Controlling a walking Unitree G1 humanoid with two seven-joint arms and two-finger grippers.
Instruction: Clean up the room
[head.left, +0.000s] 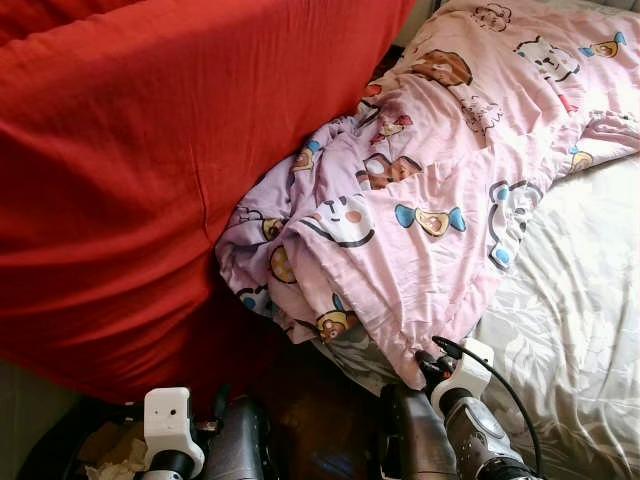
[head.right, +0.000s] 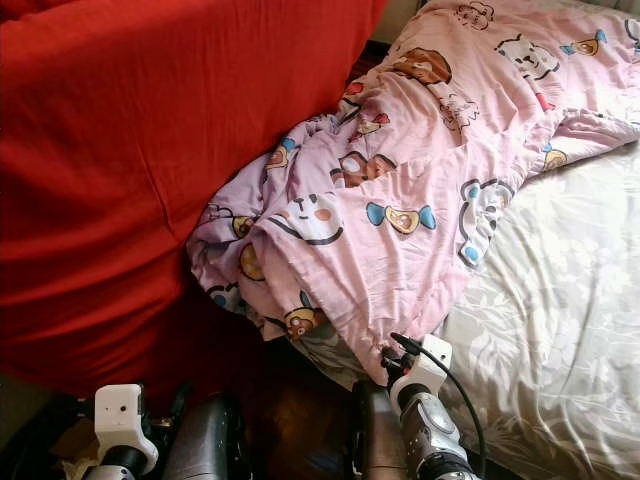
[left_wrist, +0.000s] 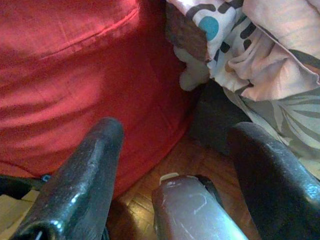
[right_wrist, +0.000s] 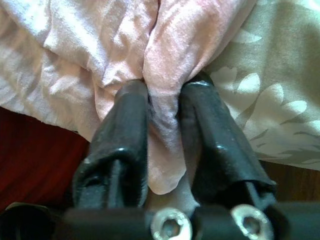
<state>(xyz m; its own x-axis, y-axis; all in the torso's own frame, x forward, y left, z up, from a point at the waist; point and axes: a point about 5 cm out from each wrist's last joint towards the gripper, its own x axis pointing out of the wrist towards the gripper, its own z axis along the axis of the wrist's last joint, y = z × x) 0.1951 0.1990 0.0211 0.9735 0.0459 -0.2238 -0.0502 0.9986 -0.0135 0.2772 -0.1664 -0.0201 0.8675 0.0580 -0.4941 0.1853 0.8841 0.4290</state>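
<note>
At the near edge of the bed, the right gripper (right_wrist: 162, 107) is clenched on a fold at the lowest corner of the pink cartoon-print quilt (head.left: 420, 200), which lies bunched between a large red cushion (head.left: 150, 170) and the grey leaf-patterned sheet (head.left: 580, 300). The left gripper (left_wrist: 175, 165) hangs spread and empty above the wooden floor (left_wrist: 187, 157). Soft, light and limp, the quilt will likely drag and sag when pulled; a corner or hem looks the soundest hold.

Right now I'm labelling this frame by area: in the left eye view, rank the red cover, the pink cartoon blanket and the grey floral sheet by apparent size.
1. red cover
2. pink cartoon blanket, pinched by the right gripper
3. grey floral sheet
</note>
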